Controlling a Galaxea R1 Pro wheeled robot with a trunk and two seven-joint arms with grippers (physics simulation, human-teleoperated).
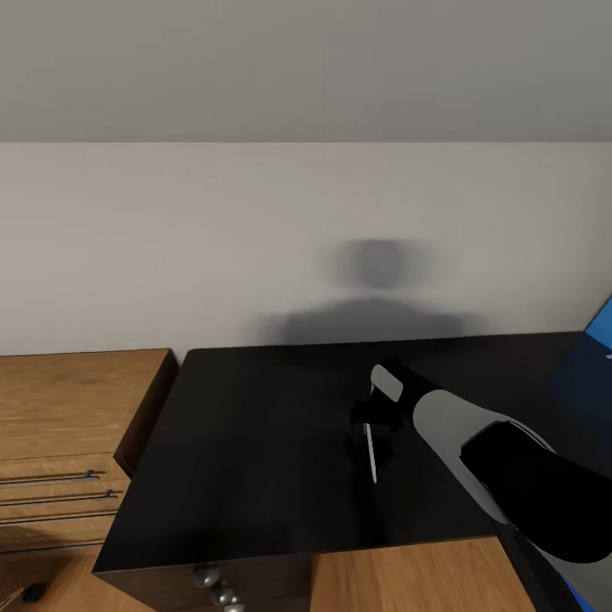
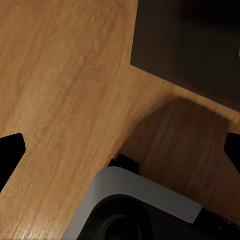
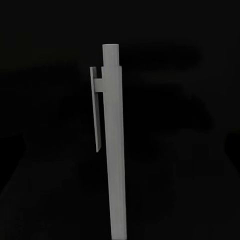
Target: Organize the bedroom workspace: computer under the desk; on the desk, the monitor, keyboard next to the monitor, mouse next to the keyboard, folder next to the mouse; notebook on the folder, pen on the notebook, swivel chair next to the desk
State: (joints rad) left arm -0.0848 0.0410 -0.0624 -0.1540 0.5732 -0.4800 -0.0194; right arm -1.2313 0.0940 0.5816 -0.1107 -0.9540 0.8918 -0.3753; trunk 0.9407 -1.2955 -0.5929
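Your right claw (image 1: pixel 371 425) hangs over the glossy black bench (image 1: pixel 255 442), its spread indiscernible; beneath lies a slim grey clipped pen (image 3: pixel 114 145).

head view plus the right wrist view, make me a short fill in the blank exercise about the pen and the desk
1. The pen seen by the right wrist camera is light ____ in colour.
2. In the head view the right end effector is over the glossy ____ desk.
3. At the head view's right edge, a bright ____ monitor screen shows above the desk.
4. Left of the desk stands an oak unit with ____ drawer handles.

Missing words: grey; black; blue; metal
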